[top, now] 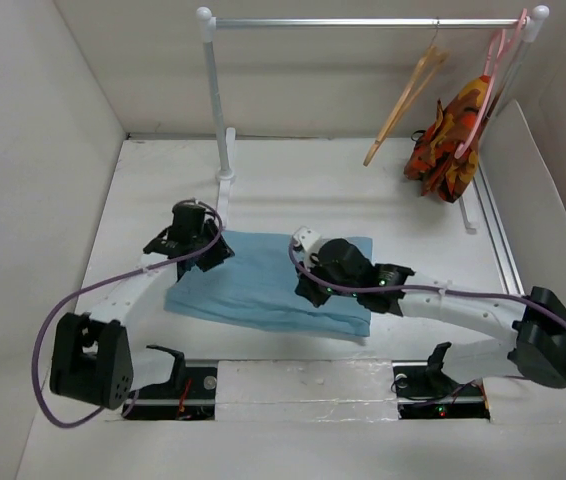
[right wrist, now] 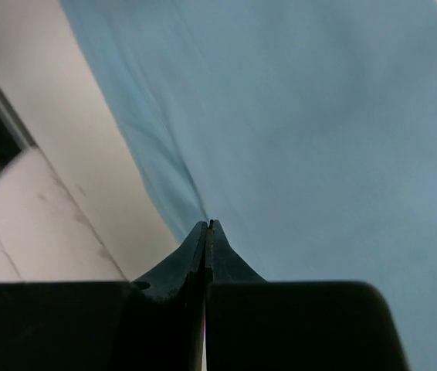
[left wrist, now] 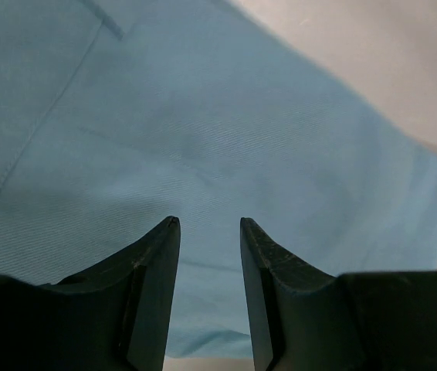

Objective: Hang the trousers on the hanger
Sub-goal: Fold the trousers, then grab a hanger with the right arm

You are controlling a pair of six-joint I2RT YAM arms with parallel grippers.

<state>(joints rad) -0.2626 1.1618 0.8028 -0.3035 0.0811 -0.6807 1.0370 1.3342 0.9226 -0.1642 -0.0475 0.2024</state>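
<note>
The trousers (top: 263,285) lie folded flat on the white bench (top: 293,200), out in front of the clothes rail (top: 363,22) and closer to its left post than to its right one. They are a smooth light blue slab of cloth, with a seam line showing in the left wrist view.

The wooden hanger (top: 403,100) hangs by its hook from the rail, toward the right end, tilted so one arm points down and left. Just beyond it, at the rail's right post, a pink hanger (top: 488,90) carries an orange, red and yellow patterned garment (top: 448,140).

The left tool (left wrist: 209,224) sits over the end of the trousers nearest the rail's left post. Its fingers (left wrist: 160,255) stand apart with only cloth seen through the gap and nothing pinched between them.

The right tool (right wrist: 207,224) is above the middle of the trousers, tips pressed fully together in the air above the cloth. A ridge of cloth shows below the tips, but no fabric is caught there.
</note>
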